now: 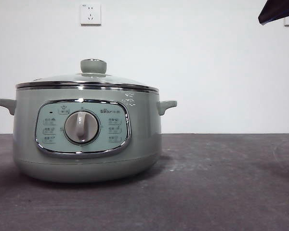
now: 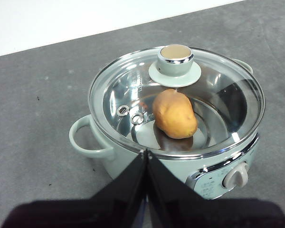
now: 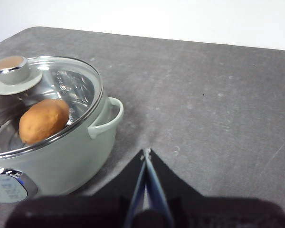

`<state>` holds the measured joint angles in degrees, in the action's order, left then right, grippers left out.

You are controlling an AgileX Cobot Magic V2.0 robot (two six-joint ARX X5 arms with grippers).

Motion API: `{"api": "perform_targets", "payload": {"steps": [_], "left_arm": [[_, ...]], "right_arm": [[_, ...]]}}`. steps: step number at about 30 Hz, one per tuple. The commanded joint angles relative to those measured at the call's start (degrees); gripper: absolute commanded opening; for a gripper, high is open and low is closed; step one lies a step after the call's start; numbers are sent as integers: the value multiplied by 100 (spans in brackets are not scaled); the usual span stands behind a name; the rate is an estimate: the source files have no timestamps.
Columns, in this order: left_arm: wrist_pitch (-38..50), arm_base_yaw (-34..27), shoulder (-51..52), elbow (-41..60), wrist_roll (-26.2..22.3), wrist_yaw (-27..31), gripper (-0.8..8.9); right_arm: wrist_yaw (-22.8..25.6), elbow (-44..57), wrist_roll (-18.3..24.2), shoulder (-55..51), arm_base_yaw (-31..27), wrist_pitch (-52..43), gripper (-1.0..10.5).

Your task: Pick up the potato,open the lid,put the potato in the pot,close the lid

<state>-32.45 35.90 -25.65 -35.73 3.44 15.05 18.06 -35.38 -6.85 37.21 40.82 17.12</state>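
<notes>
The pale green pot point(image 1: 86, 134) stands on the dark table at the left of the front view, its control panel and grey dial facing me. The glass lid point(image 1: 86, 79) with its green knob point(image 1: 93, 66) rests shut on the rim. Through the glass, the potato point(image 2: 175, 114) lies inside the pot point(image 2: 180, 156), also seen as the potato point(image 3: 43, 119) under the lid point(image 3: 47, 95). My left gripper point(image 2: 147, 154) is shut and empty, above and clear of the pot. My right gripper point(image 3: 146, 154) is shut and empty high up, well to the right of the pot.
Grey table top point(image 1: 221, 183) stretches to the right of the pot. A white wall with a socket point(image 1: 90, 13) lies behind. A black arm tip point(image 1: 278, 10) shows at the top right corner.
</notes>
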Motion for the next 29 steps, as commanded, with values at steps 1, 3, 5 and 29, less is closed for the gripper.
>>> {"api": "perform_targets", "payload": {"steps": [1,3,5,29], "left_arm": [[39,-7,4,35,-501,17,-3],[90,-184,120,46,-538,-4,-3],[170,-466,232,92,-638,-181,-3],[2166,-3593,2253,3099,-925,-1851,-3]], "right_arm": [[9,48,-57,-15,7,-15,1],[9,48,-57,-15,7,-15,1],[4,48,-57,-15,7,-13,1],[7,48,-57,-15,7,-11,1]]}}
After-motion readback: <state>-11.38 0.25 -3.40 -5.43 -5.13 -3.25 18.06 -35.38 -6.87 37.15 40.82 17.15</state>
